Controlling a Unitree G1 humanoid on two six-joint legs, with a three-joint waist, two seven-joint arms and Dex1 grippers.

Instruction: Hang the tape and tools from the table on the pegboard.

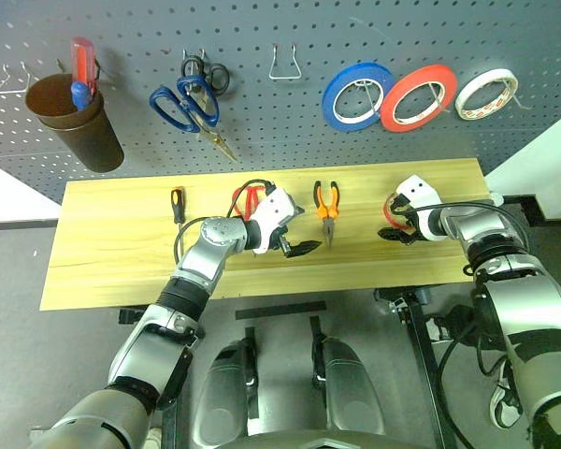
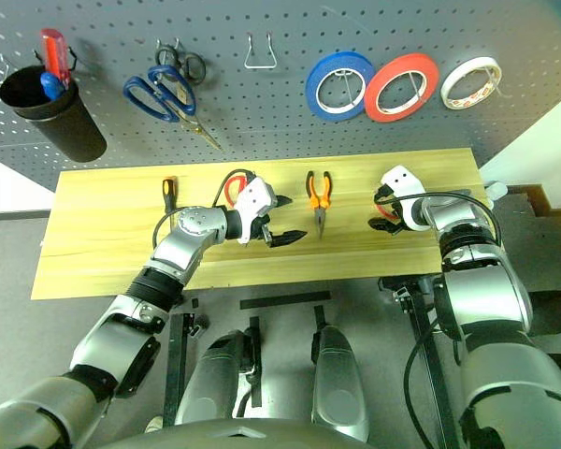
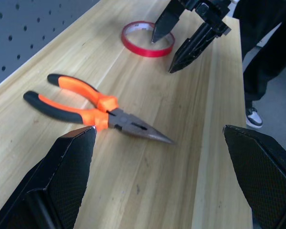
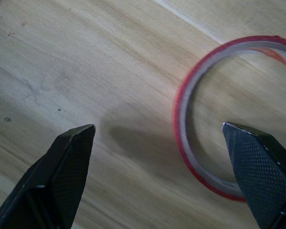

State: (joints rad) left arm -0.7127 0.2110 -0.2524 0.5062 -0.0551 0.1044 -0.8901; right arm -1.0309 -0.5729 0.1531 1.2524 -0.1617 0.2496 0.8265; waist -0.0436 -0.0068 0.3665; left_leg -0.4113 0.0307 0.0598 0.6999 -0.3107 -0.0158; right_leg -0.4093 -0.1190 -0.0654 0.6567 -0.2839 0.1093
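Tape (image 4: 200,143) flat on table (image 4: 86,62), partly between open right jaws.

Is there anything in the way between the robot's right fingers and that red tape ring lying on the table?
Nothing visible. The right gripper is open just over the red tape ring, one finger above its hollow middle, the other over bare table beside it.

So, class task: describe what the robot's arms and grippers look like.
Both arms are silver-grey metal segments with black joints and black cables looped at the wrists. Each wrist has a white housing. The left gripper and right gripper each have two black pointed fingers with textured pads.
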